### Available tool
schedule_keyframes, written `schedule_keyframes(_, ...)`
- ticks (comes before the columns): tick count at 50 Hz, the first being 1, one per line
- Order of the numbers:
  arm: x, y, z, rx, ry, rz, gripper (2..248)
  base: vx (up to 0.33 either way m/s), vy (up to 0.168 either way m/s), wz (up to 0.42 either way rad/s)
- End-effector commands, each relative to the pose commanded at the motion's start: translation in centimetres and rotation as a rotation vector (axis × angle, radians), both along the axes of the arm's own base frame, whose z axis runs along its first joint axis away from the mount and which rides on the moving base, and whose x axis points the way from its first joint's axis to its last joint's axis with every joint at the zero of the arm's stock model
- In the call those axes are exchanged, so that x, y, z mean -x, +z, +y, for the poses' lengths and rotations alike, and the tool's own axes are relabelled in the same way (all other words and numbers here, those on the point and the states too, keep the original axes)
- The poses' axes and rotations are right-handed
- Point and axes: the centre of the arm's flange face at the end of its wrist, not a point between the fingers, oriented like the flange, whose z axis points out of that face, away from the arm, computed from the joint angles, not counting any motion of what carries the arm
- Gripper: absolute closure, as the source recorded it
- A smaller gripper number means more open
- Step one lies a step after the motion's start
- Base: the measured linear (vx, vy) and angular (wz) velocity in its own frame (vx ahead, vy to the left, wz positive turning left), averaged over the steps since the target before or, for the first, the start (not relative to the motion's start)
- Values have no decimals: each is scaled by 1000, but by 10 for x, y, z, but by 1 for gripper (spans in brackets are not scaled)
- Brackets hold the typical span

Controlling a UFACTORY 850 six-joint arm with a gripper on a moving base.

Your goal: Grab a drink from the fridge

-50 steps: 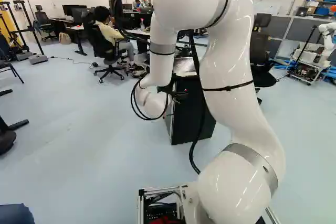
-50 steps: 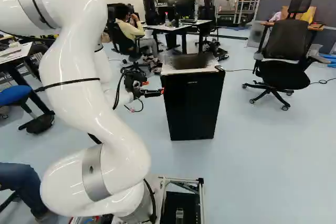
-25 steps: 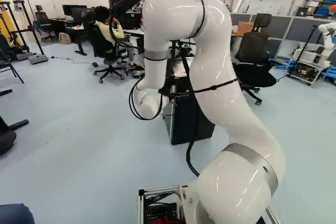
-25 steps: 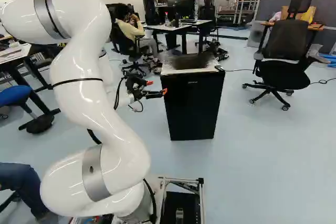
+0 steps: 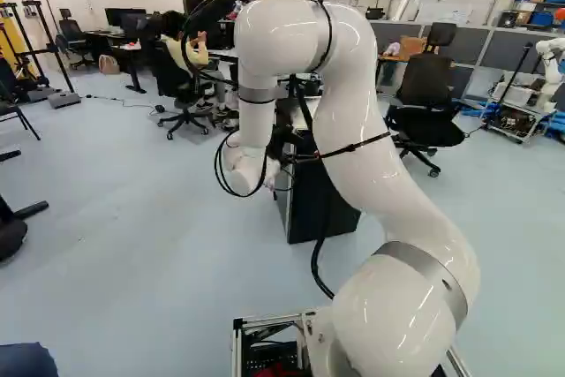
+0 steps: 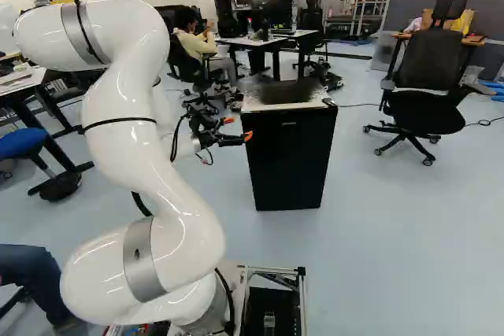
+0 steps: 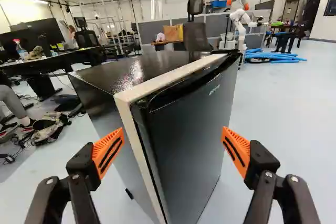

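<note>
Fridge (image 6: 287, 163), one, black, upright on the floor, is seen near the gripper (image 6: 239, 128); its door (image 7: 184, 129) is closed, and by it the interior is hidden and access barred. Fingers (image 7: 108, 153), two, orange-padded, are spread wide apart, the fridge's near corner being framed ahead between them. Office chair (image 6: 428, 76), black, is placed at the right of the right base view. Desk (image 7: 52, 61), dark, is seen beyond the fridge in the wrist view, a bottle (image 7: 21, 51) being stood on it. Farther off are noted: grey partition (image 7: 152, 32); blue tubes (image 7: 275, 57), laid on the floor; another robot (image 7: 240, 17), white with orange parts.
</note>
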Motion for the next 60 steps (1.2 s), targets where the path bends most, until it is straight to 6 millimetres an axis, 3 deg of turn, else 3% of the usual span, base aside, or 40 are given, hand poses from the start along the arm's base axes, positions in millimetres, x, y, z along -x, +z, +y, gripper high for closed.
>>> schedule_keyframes(26,-26,-2,1,-15,-22,-30,3,0,0,0)
schedule_keyframes(60,-35,-2,-18,-17,-62,-35,3,0,0,0)
